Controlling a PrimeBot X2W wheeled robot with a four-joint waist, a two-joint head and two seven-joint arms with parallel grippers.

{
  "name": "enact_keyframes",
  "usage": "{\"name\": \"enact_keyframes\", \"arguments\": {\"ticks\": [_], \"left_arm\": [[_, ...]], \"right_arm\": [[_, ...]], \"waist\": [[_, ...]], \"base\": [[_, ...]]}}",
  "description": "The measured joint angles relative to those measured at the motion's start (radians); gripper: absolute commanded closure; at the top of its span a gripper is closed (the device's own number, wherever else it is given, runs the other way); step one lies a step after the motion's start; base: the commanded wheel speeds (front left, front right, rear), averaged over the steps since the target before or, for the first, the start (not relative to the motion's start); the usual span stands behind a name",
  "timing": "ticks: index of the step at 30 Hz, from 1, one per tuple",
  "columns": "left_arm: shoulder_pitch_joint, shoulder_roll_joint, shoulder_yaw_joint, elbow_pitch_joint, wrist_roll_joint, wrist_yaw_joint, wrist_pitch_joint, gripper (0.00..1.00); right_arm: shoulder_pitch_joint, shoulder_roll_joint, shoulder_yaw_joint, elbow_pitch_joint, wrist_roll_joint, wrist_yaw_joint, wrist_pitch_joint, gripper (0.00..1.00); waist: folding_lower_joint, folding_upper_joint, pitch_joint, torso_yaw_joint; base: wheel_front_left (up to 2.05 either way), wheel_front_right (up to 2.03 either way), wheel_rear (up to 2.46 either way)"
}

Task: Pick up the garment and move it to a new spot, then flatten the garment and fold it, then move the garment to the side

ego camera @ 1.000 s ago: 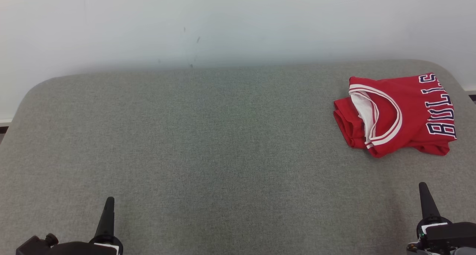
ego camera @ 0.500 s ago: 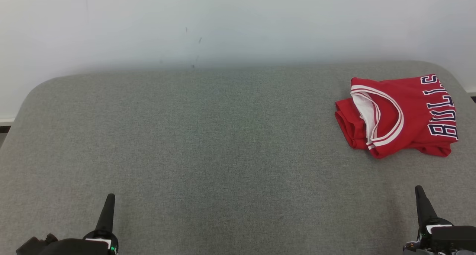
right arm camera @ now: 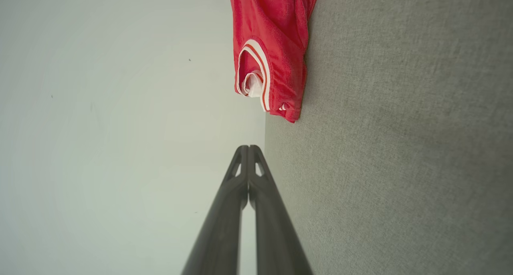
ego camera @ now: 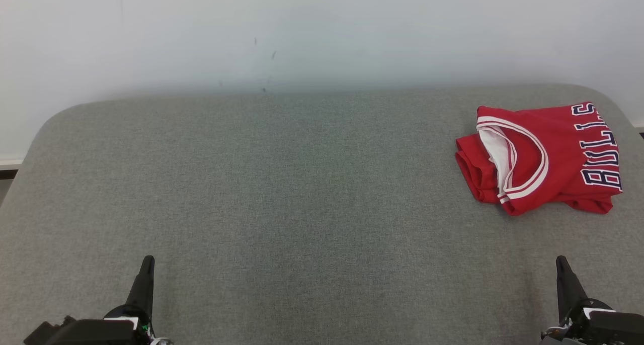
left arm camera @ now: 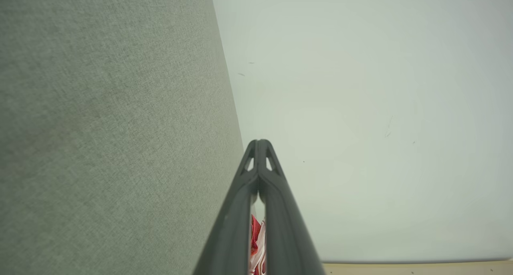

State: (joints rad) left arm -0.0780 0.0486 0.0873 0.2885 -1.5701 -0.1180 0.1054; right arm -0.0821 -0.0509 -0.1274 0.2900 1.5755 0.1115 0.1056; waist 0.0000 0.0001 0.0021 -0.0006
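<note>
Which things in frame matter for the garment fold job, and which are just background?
Job:
- red jersey, loosely folded, at the far right of the surface
- left gripper, shut, empty
- right gripper, shut, empty

Background:
- grey padded surface, the support under the jersey
- white wall behind it
- small dark marks on the wall

A broad grey woven-fabric surface (ego camera: 282,184) with rounded far corners stretches across the head view. One thing lies on it: a folded red basketball jersey (ego camera: 553,154) with white-and-red striped trim, set near the far right corner. Its neck opening faces left and shows a white inner layer. Dark, white-edged lettering runs along its right side, close to the surface's edge.
</note>
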Motion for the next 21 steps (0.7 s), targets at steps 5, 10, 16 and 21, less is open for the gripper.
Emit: {"name": "enact_keyframes", "arguments": {"ticks": [5,10,16,21], "left_arm": [[-0.001,-0.006,0.003,0.005,-0.03,-0.006,0.008,1.0],[-0.001,-0.006,0.003,0.006,-0.03,-0.006,0.008,1.0],[-0.001,-0.006,0.003,0.006,-0.03,-0.006,0.008,1.0],[-0.001,-0.006,0.003,0.006,-0.03,-0.006,0.008,1.0]], "right_arm": [[-0.01,0.007,-0.006,0.006,0.02,0.005,0.008,1.0],[-0.01,0.007,-0.006,0.007,0.02,0.005,0.008,1.0],[-0.01,0.007,-0.006,0.007,0.02,0.005,0.008,1.0],[-0.01,0.007,-0.006,0.007,0.02,0.006,0.008,1.0]], "waist": [[0.0,0.0,0.0,0.001],[0.0,0.0,0.0,0.001],[0.0,0.0,0.0,0.001],[0.0,0.0,0.0,0.001]], "base": [[0.0,0.0,0.0],[0.0,0.0,0.0],[0.0,0.0,0.0],[0.0,0.0,0.0]]}}
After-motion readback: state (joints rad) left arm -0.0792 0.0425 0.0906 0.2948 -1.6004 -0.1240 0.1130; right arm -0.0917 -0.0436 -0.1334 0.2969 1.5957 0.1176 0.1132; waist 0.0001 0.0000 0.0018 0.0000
